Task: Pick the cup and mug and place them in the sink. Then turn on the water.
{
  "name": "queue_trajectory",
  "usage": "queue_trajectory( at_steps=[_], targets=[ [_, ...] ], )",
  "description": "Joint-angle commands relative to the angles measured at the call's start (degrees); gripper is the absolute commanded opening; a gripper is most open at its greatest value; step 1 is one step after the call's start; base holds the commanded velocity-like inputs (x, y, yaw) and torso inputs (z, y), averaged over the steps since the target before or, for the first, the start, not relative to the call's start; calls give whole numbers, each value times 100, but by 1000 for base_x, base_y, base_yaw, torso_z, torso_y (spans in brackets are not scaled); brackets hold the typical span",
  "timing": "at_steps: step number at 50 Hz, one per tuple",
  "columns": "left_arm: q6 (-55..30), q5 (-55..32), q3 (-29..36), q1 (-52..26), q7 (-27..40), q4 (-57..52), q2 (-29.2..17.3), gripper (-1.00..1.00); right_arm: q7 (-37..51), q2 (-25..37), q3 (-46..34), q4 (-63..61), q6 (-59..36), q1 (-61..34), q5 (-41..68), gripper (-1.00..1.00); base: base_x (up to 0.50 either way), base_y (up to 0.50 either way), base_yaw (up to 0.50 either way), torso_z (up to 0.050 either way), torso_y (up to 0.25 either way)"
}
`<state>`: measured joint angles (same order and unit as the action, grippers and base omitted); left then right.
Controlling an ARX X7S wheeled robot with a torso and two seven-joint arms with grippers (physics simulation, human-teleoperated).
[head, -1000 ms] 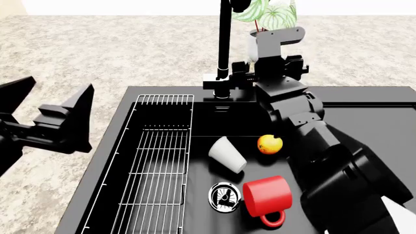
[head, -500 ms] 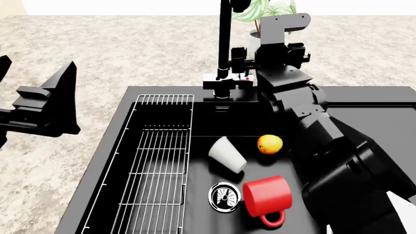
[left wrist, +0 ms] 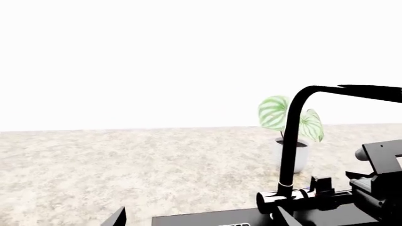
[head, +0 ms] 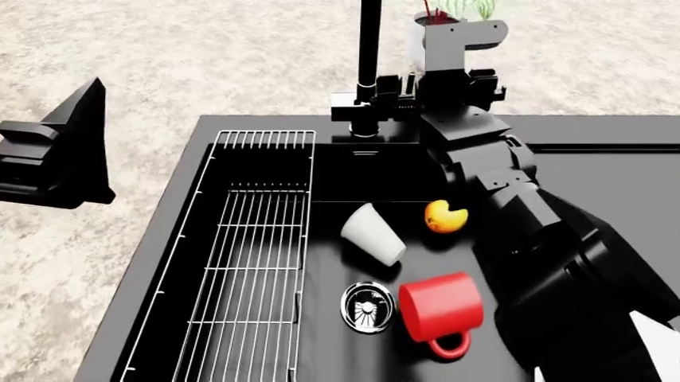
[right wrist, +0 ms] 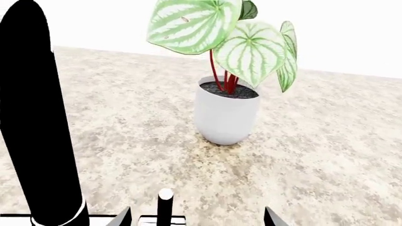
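Down in the sink [head: 266,334] the cup [head: 373,233] lies tipped beside an orange fruit [head: 445,216], with the mug [head: 439,309] on its side by the drain [head: 368,307]; placing looks done. Turning on the water is the step in hand. Right gripper [head: 393,94] sits at the faucet [head: 368,48] base, jaws spread around the small lever [right wrist: 165,207], probably not yet touching. Next it must push that lever. Left gripper [head: 59,151] hangs wide open, well apart.

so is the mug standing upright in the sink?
No. In the head view the mug lies on its side on the floor of the sink, beside the drain.
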<state>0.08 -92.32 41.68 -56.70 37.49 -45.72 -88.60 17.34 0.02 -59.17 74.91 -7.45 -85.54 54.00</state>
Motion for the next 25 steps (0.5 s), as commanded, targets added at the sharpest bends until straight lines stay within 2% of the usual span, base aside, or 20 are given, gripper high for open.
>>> queue_trajectory(
  at_steps=[1, 25],
  targets=[
    [-2, -9, -30, 36, -21, 7, 3, 100, -5, 1, 19, 3, 9, 34, -7, 100, 0, 0, 0, 0, -215],
    [33, -74, -64, 104, -40, 5, 3, 100, -32, 1, 320, 4, -40, 59, -319, 100, 0, 0, 0, 0, 0]
  ],
)
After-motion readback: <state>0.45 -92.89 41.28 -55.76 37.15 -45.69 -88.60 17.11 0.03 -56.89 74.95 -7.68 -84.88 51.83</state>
